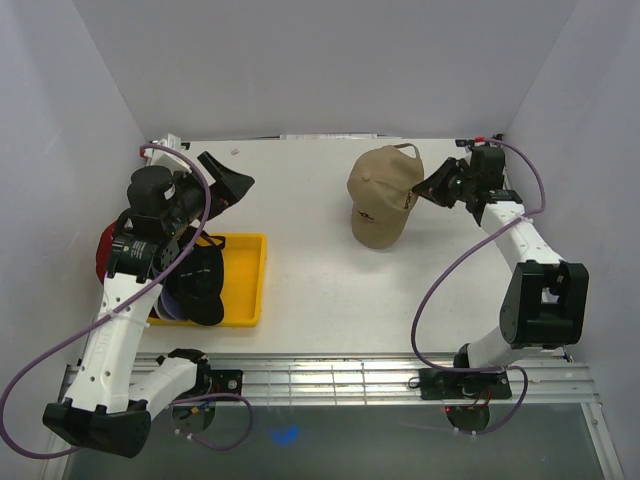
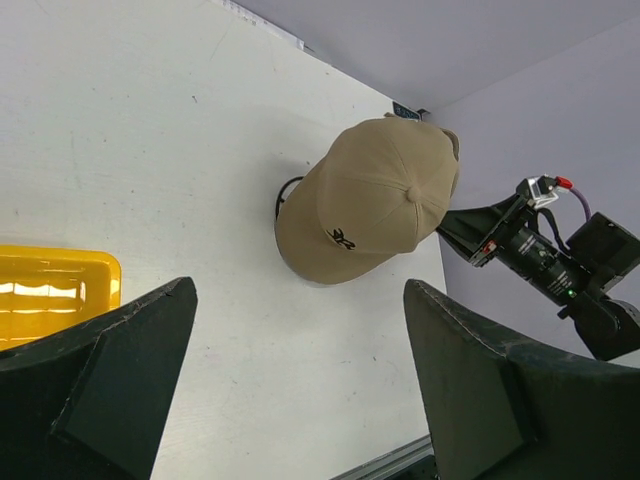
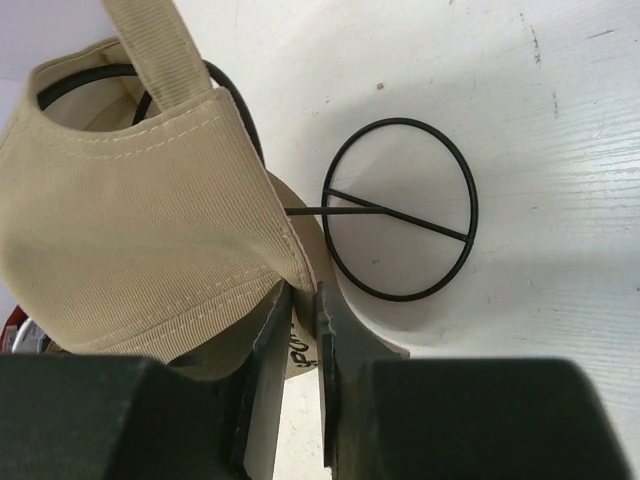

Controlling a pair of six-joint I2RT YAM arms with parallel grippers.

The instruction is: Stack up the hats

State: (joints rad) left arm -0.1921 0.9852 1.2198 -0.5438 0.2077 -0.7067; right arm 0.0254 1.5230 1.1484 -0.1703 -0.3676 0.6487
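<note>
The tan hat (image 1: pixel 383 200) carried a small dark embroidered logo (image 2: pixel 343 238) on its front panel, too small to read, and a scrap of dark print showed on the pale fabric pinched in the right gripper (image 3: pixel 303 300), also illegible. That gripper was clenched on the hat's lower back edge, its jaws nearly together with only the cloth between them; the adjustable strap (image 3: pixel 150 40) rose just above and to the left of the fingers in the wrist view. The hat sat over a black wire stand (image 3: pixel 400 210), whose round base ring lay right in front of the gripper while its upper part was hidden inside the crown. The left gripper (image 1: pixel 228 188) hung released, jaws wide and holding nothing, the tan hat well ahead of it between its spread fingers. Below and behind it sat a yellow tray (image 1: pixel 245 290) with a black hat (image 1: pixel 200 285) in it, much of the pile covered by the arm, and a red hat (image 1: pixel 103 250) peeking out to one side. The table (image 1: pixel 320 280) was white and lightly scuffed, enclosed by plain pale walls (image 1: pixel 330 60).
</note>
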